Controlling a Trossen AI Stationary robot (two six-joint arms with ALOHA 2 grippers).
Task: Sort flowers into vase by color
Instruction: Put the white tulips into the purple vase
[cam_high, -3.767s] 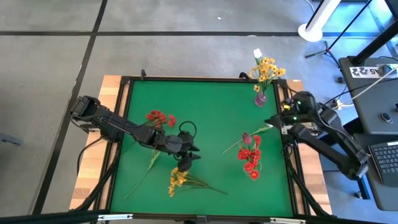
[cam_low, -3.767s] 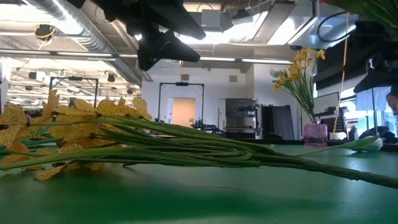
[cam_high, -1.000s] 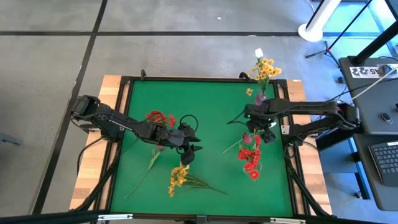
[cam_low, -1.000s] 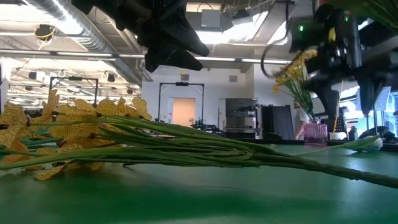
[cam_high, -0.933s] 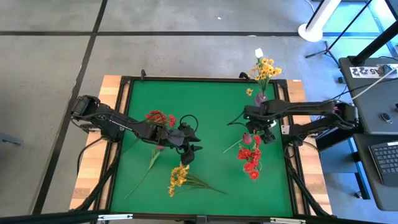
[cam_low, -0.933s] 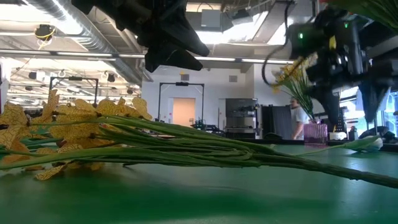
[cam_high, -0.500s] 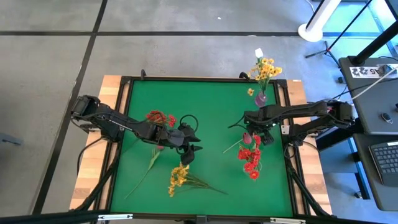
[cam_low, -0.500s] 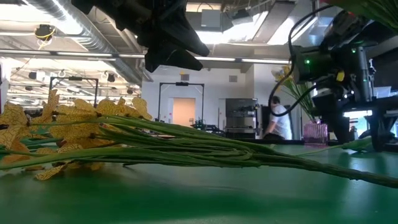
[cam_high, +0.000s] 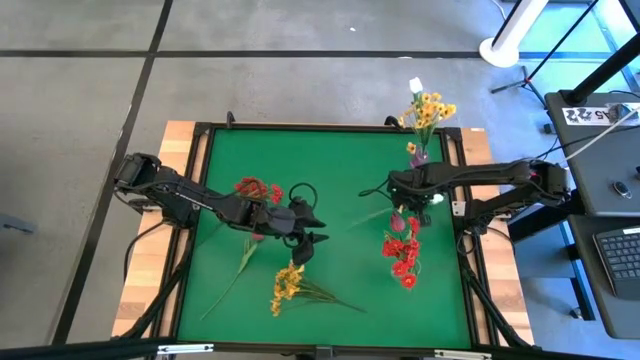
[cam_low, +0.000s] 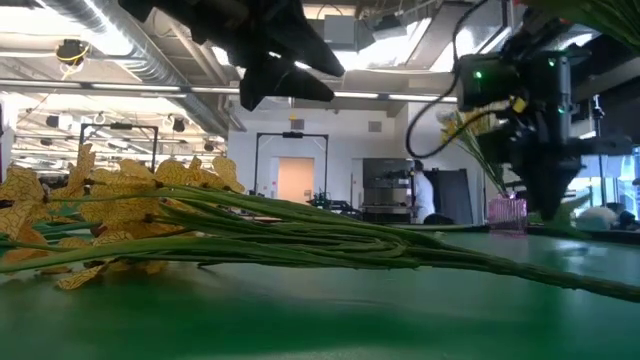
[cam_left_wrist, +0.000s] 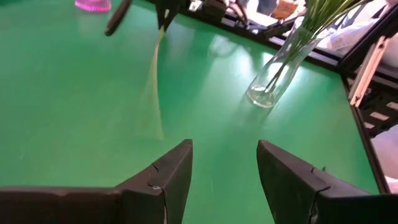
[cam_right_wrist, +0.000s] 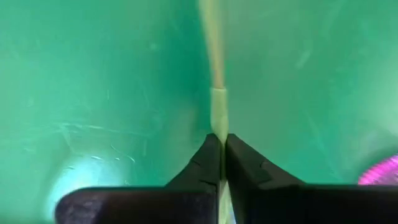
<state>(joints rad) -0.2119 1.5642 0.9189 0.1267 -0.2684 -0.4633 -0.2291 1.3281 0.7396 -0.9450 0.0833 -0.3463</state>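
Stem (cam_right_wrist: 216, 87) and fingers are the relation that matters: the right gripper (cam_high: 397, 207) has its fingers pinched shut on a thin pale green stem, near the table's right edge. In the right wrist view the stem runs straight out ahead from between the closed fingertips, in line with them, so the flower's long axis continues forward of the hand, not across it. From above, that stem (cam_high: 368, 217) slants from the gripper toward the table's middle. I judge it to be a white flower, the bloom itself showing just beside the gripper.

Vases stand close by: the pink vase (cam_high: 419, 157) with yellow and white blooms sits at the far right corner, just behind the right arm, and a clear vase (cam_left_wrist: 272, 86) shows in the left wrist view. The red flowers (cam_high: 402, 255) stand in the clear vase just on the near side of the right gripper.

Left gripper (cam_high: 308, 243) hangs over the table's middle, fingers spread and empty, near the yellow spray (cam_high: 287, 284) and a second red cluster (cam_high: 257, 189). The right arm is clearly the nearer to both the held stem and the pink vase.
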